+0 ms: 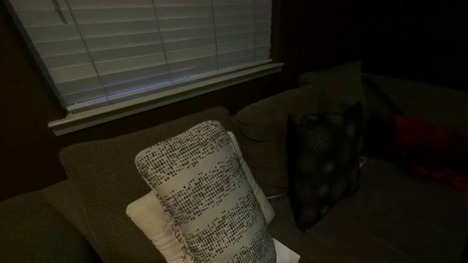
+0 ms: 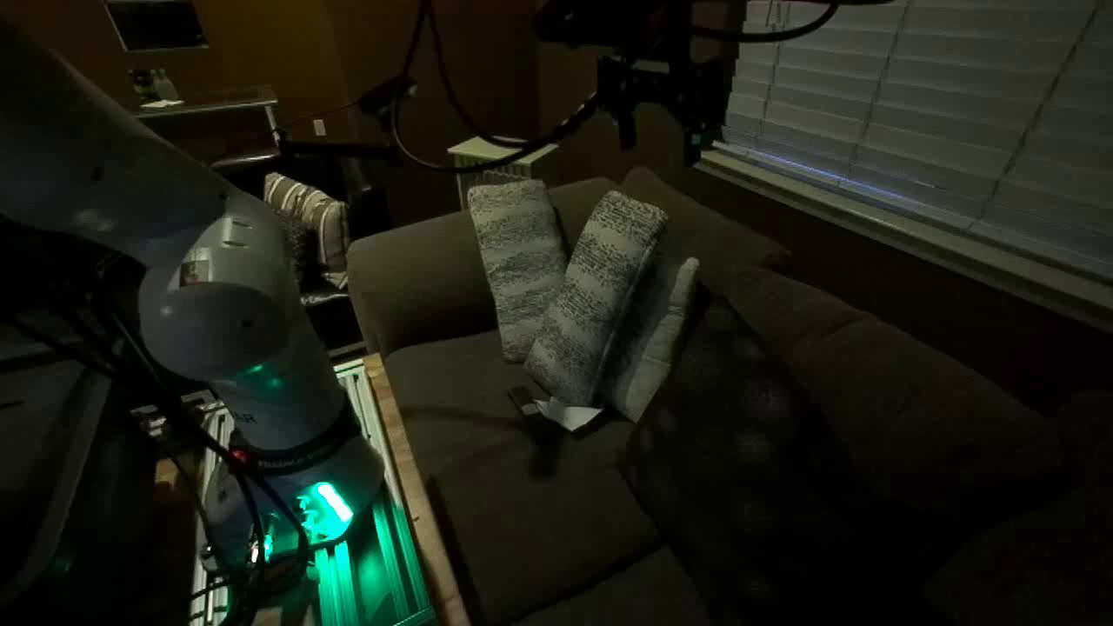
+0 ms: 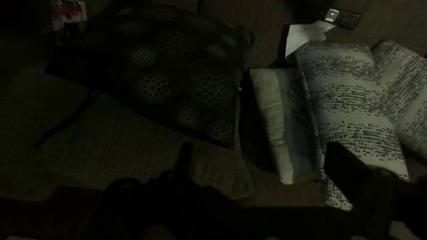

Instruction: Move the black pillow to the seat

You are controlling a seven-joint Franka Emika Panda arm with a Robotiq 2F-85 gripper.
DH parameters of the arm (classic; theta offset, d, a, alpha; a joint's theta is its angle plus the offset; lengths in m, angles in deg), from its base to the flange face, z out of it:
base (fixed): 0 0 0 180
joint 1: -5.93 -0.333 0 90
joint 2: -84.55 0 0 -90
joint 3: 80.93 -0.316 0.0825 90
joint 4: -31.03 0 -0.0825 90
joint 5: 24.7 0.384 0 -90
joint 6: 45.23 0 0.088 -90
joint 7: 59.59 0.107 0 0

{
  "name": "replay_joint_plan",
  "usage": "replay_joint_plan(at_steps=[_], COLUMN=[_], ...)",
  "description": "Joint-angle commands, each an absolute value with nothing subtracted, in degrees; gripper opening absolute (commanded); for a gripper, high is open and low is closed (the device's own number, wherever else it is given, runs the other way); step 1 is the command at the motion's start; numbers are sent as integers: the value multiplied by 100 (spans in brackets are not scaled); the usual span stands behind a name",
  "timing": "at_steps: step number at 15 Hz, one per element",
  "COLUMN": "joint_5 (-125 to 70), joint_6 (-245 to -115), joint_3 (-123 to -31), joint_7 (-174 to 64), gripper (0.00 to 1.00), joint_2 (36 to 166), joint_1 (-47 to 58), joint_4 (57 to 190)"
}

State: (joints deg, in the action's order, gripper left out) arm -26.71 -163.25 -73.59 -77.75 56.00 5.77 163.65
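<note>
While one gripper (image 2: pixel 659 149), two fingers (image 3: pixel 345 166) parted, hangs above one cream pillow (image 3: pixel 271 113), one black pillow (image 1: pixel 325 168) leans beside that pillow on the seat (image 2: pixel 513 513). On its other side stand two speckled pillows (image 2: pixel 596 296)

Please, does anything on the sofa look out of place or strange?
Yes: a bent white paper lies on the seat at the lower end of a leaning speckled pillow, with a small dark object beside it. Both look like stray clutter. No spill shows in this dim light.
</note>
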Motion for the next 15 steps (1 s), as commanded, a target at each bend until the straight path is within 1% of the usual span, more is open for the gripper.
replay_joint_plan(at_steps=[1,7,9,15], joint_5=[-2661,-2661,-2385,-1329], joint_6=[-16314,-16314,-16205,-16533], joint_3=[-7375,-7375,-7145,-6542], joint_7=[-7781,-7781,-7817,-7780], gripper=[100,100,100,100], joint_2=[5604,5604,5932,6901], joint_1=[594,594,611,762], joint_4=[16355,16355,16211,15978])
